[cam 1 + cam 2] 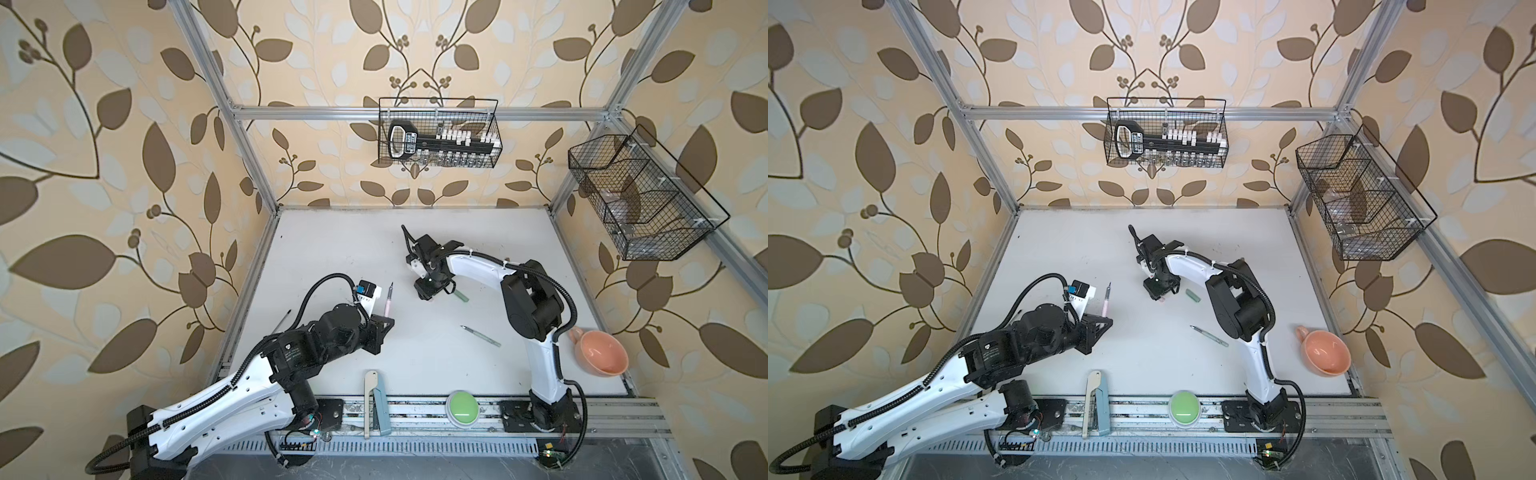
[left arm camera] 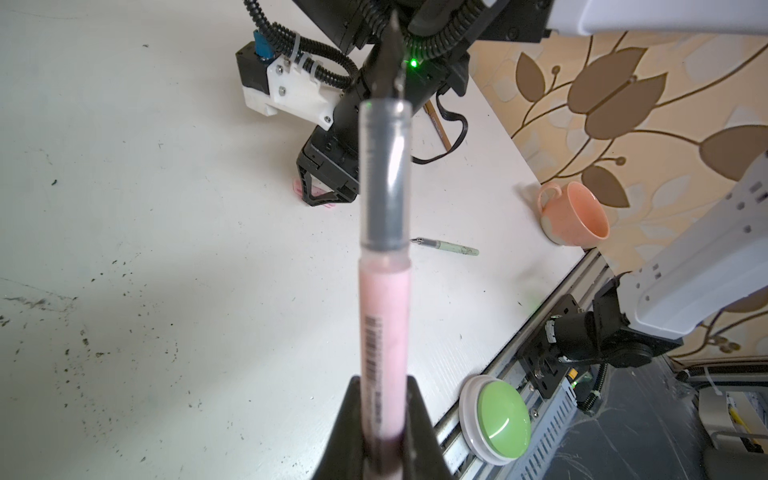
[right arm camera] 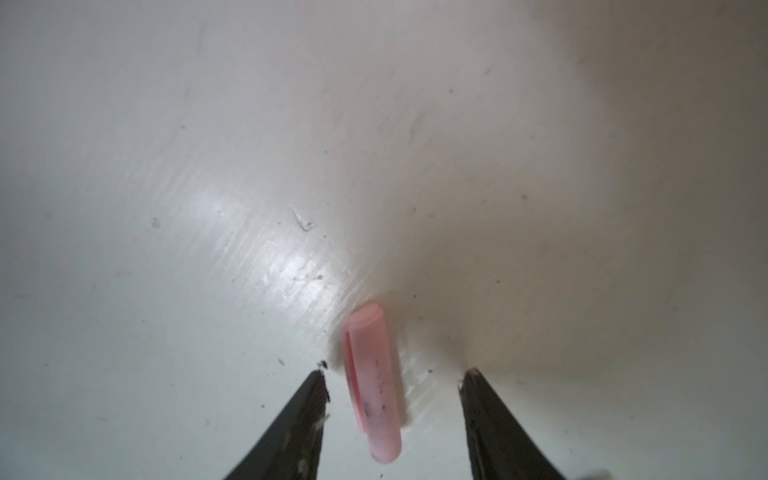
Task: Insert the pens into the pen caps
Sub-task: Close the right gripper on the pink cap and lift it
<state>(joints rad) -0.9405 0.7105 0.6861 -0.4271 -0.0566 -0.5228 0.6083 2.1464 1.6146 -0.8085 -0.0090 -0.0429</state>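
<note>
Leaf-patterned wallpaper is surrounding a white desk (image 1: 332,249) that is scuffed and speckled with dark crumbs. Over its left half, the left tool (image 2: 383,388) is clamping the pink pen (image 2: 384,299) by the rear end, its jaws narrow against the barrel. The pen's dark tip is aiming toward the right arm in the left wrist view. Near the desk's middle, the pink cap (image 3: 372,382) is lying flat between the fingers of the right tool (image 3: 395,374). That tool is pointing down with its jaws standing wide, straddling the cap. The cap is sitting nearer one finger and, as far as the right wrist view shows, is touching neither. A green cap (image 1: 461,296) is lying just beside the right tool, on the side toward that arm's elbow. Its green pen (image 1: 481,336) is lying apart from it, nearer the front edge and between the two arms, with its tip pointing back and left. A brown pen (image 2: 438,126) is showing only in part behind the right tool in the left wrist view. Farther out, an orange cup (image 1: 602,353) is sitting at the desk's right front corner. A green button (image 1: 462,407) is resting on the front rail, and a flat beige-and-teal piece (image 1: 374,409) is lying across the front edge. Two wire baskets are hanging on the frame, one (image 1: 438,133) at the back and one (image 1: 640,199) at the right.
</note>
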